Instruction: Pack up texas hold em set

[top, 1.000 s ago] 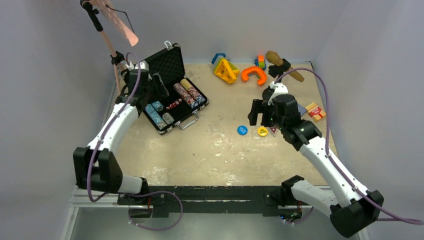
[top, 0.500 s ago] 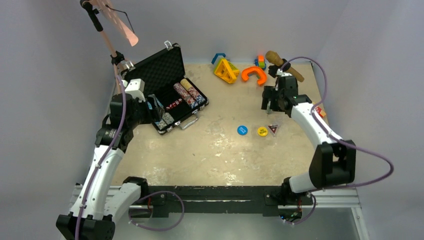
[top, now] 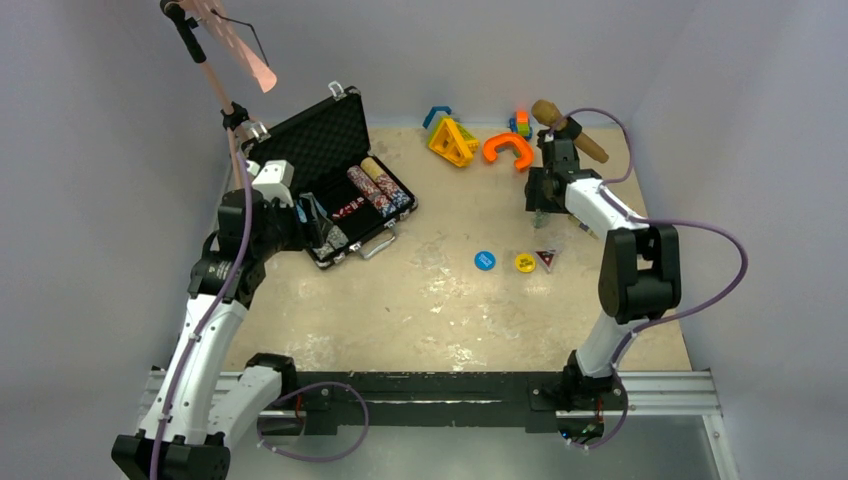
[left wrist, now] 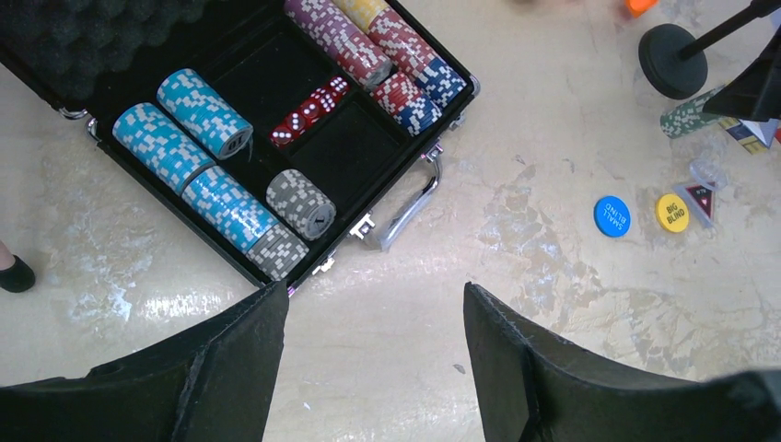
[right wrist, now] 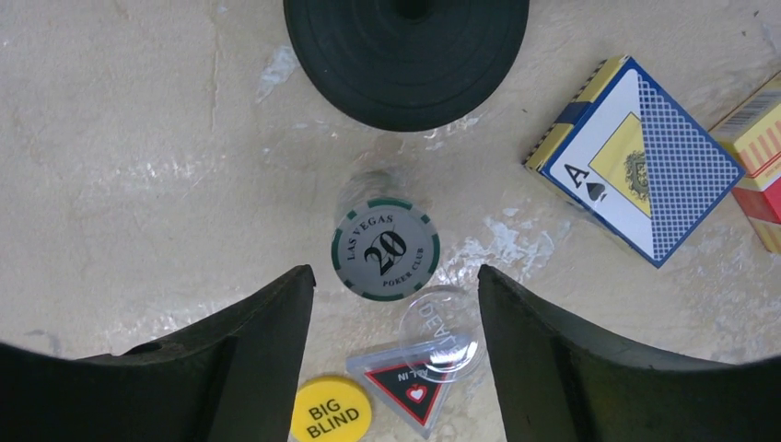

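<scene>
The black briefcase (top: 325, 135) lies open at the back left, with rows of poker chip stacks (left wrist: 207, 175) and red dice (left wrist: 308, 110) in its tray (left wrist: 355, 152). My left gripper (top: 312, 228) hangs open by its near edge; in the left wrist view this gripper (left wrist: 373, 295) has only bare table between its fingers. My right gripper (top: 540, 210) is at the back right. The right gripper (right wrist: 396, 276) is open, its tips just short of a green-edged "20" chip stack (right wrist: 385, 250). A clear dealer button (right wrist: 439, 322), an all-in triangle (right wrist: 414, 382) and a yellow disc (right wrist: 330, 412) lie below it. A blue disc (top: 484, 260) lies further left.
The black round foot (right wrist: 405, 55) of the brown microphone (top: 565, 130) stands just beyond the chip stack. A blue card deck (right wrist: 635, 157) and a red and yellow deck (right wrist: 760, 157) lie to the right. Plastic toy shapes (top: 455, 140) sit along the back wall.
My right arm has swung from above the discs back toward the microphone stand, and its jaws have narrowed. My left arm has drawn back from over the briefcase to its near edge.
</scene>
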Controlling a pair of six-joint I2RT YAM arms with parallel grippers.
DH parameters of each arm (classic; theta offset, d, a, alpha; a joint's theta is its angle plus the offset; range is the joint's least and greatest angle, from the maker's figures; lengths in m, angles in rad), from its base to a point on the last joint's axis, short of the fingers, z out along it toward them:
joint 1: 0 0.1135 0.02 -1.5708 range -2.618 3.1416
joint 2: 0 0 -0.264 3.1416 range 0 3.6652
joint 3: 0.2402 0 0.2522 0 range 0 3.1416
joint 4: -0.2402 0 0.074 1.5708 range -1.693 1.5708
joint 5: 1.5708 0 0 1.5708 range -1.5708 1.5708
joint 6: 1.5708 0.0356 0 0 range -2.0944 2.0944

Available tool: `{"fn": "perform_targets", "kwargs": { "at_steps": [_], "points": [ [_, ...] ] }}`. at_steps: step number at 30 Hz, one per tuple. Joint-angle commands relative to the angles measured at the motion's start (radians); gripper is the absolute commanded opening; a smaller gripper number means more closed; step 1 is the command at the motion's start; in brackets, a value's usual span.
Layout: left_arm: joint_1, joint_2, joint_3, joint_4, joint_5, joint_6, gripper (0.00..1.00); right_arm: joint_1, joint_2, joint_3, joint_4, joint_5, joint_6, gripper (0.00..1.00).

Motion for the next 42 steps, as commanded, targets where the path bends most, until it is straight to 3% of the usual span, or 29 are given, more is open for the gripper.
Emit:
{"fn": "perform_targets", "kwargs": {
  "at_steps": [1,7,15,20,23,34,37,42],
  "points": [
    [-0.006,-0.028,0.018,0.002,0.017,0.019,0.73,-0.013,0.036,0.074,0.018,0.035,-0.018,0.65],
    [-0.006,-0.032,0.018,0.000,0.015,0.019,0.73,-0.014,0.065,0.073,0.047,-0.029,-0.026,0.60],
    [-0.006,-0.031,0.018,-0.001,0.011,0.019,0.73,-0.016,0.086,0.075,0.044,-0.044,-0.026,0.41],
    [-0.006,-0.030,0.018,0.002,0.028,0.023,0.73,-0.016,0.083,0.079,0.032,-0.053,-0.030,0.20],
    [-0.006,-0.026,0.017,0.014,0.056,0.019,0.73,-0.016,0.045,0.077,-0.002,-0.060,-0.029,0.00],
    [-0.021,-0.015,-0.035,0.164,0.387,0.014,0.71,0.017,-0.300,-0.031,-0.091,-0.193,-0.042,0.00],
    [-0.081,-0.009,-0.054,0.212,0.473,0.028,0.71,0.073,-0.357,-0.023,-0.131,-0.243,-0.053,0.00],
    [-0.253,0.064,-0.064,0.264,0.636,0.051,0.72,0.215,-0.386,0.041,-0.182,-0.519,-0.064,0.00]
  ]
}}
